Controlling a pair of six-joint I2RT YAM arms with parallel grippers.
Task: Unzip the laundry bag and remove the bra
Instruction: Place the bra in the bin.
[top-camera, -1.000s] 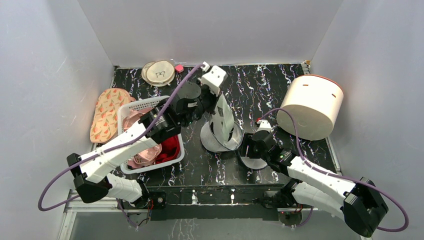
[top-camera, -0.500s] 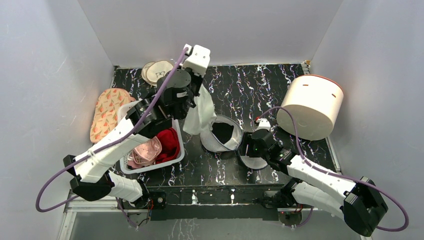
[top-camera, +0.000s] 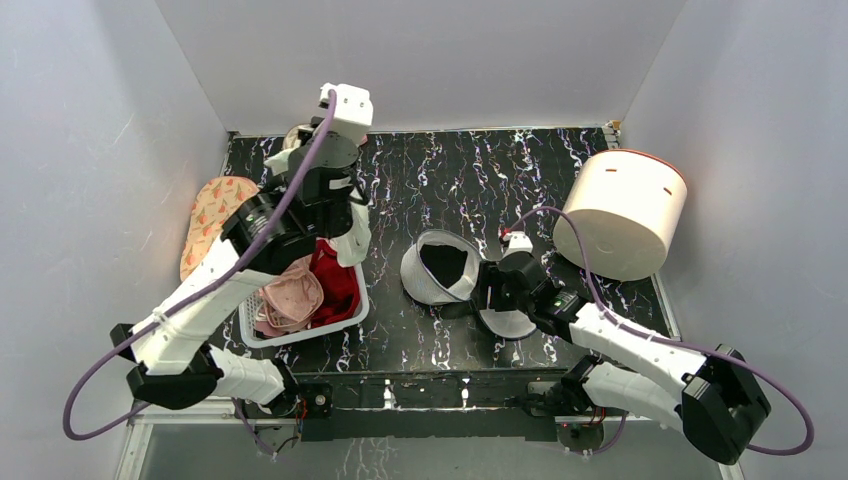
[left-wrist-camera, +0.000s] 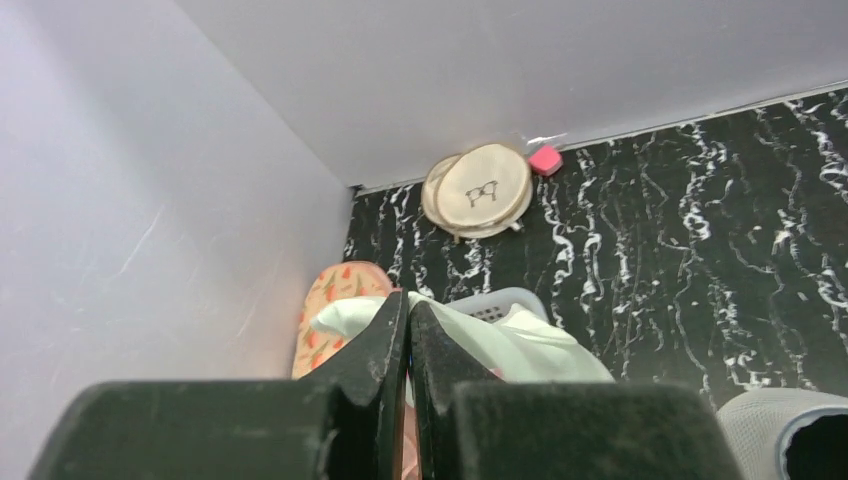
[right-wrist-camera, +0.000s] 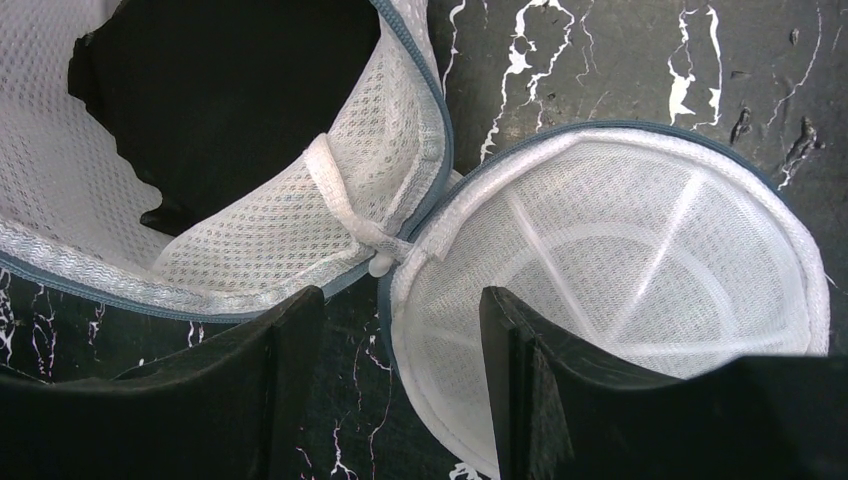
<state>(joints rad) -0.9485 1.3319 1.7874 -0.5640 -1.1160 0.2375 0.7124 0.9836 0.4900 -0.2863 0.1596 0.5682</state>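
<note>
The laundry bag (top-camera: 440, 268) lies unzipped on the black marbled table, its bowl half (right-wrist-camera: 250, 230) showing a dark inside and its flat lid half (right-wrist-camera: 620, 280) folded out beside it. My right gripper (right-wrist-camera: 400, 310) stands open low over the hinge, one finger over the lid's mesh, the other over the table. It sits at the bag's right side (top-camera: 487, 290). The white bra (left-wrist-camera: 540, 345) hangs from my left gripper (left-wrist-camera: 405, 300), which is shut on it. The cloth (top-camera: 355, 240) dangles over the right edge of the basket (top-camera: 290, 338).
The white basket (left-wrist-camera: 500, 303) holds red and pink garments (top-camera: 335, 285). A big cream drum (top-camera: 625, 210) stands at the right. Beige round discs (left-wrist-camera: 480, 190) and a small pink thing (left-wrist-camera: 545, 160) lie by the back wall. An orange patterned pouch (top-camera: 205, 215) lies at the left.
My left arm has swung left, pulling the white bra out of the bag and carrying it over the basket. The bag's bowl half still holds a black cloth. The right gripper has shifted only slightly.
</note>
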